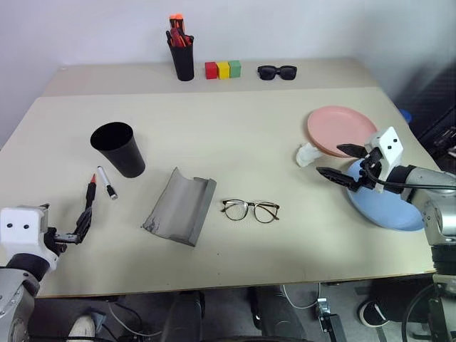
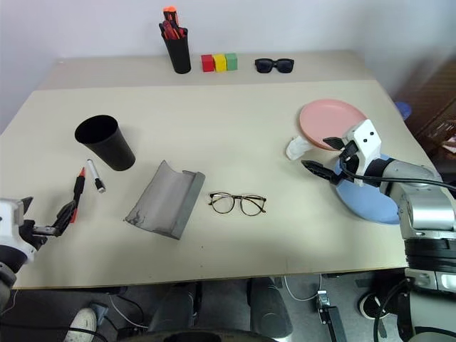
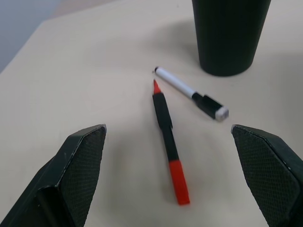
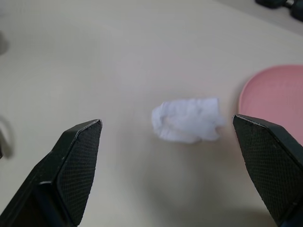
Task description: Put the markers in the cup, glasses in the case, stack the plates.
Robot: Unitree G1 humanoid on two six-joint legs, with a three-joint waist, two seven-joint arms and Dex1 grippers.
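I'm looking over the wide, matte beige table [image 1: 235, 135], and the move I'd pick turns on my left side: the left pincer [image 3: 177, 179] hangs released, jaws wide, and the two markers lie just ahead of it, between it and the black cup [image 1: 118, 148]. My right arm is well apart from them, its right pincer [image 4: 175, 175] also spread and empty, aimed at a crumpled white tissue [image 4: 187, 119] beside the pink plate [image 1: 340, 129], with the light blue plate [image 1: 390, 208] under that arm. The grey case [image 1: 179, 206] lies open mid-table, a smooth curved trough, and the wire-frame glasses [image 1: 250, 210] sit just beside it. Smallest now: the black marker with the red cap [image 3: 168, 139] runs lengthwise away from my jaws, and the white marker with the black cap [image 3: 189, 92] lies slanted, tips nearly meeting.
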